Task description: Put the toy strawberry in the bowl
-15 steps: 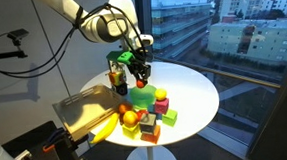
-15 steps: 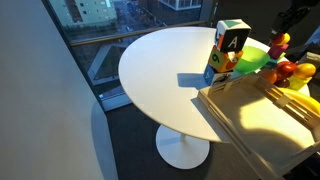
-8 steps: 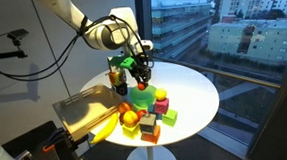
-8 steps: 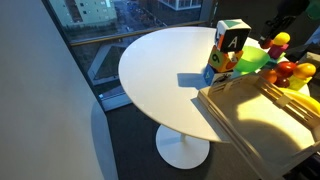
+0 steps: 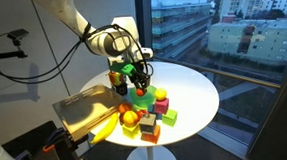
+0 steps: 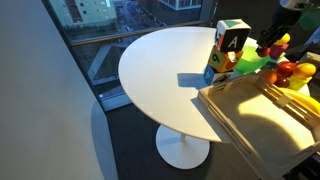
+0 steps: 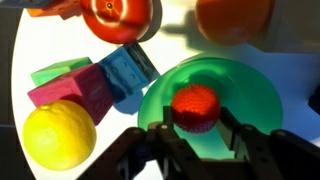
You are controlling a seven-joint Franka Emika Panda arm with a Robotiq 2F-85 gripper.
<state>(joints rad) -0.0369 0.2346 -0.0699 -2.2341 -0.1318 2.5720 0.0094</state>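
The toy strawberry (image 7: 194,107) is red and dimpled. My gripper (image 7: 198,124) is shut on it, one finger on each side. It hangs just above the middle of the round bright-green bowl (image 7: 250,85). In both exterior views the gripper (image 5: 138,78) (image 6: 276,42) is low over the bowl (image 5: 142,96) (image 6: 252,58), in the cluster of toys on the round white table (image 5: 189,92). I cannot tell whether the strawberry touches the bowl's floor.
Round the bowl lie a yellow lemon (image 7: 58,135), a blue cube (image 7: 128,72), a pink block (image 7: 70,92), a green block (image 7: 60,70), a red fruit (image 7: 118,15) and an orange (image 7: 232,15). A letter box (image 6: 230,45) and a wooden board (image 5: 85,112) stand beside it.
My gripper has come down and slightly sideways with the strawberry, from above the toys to just over the green bowl.
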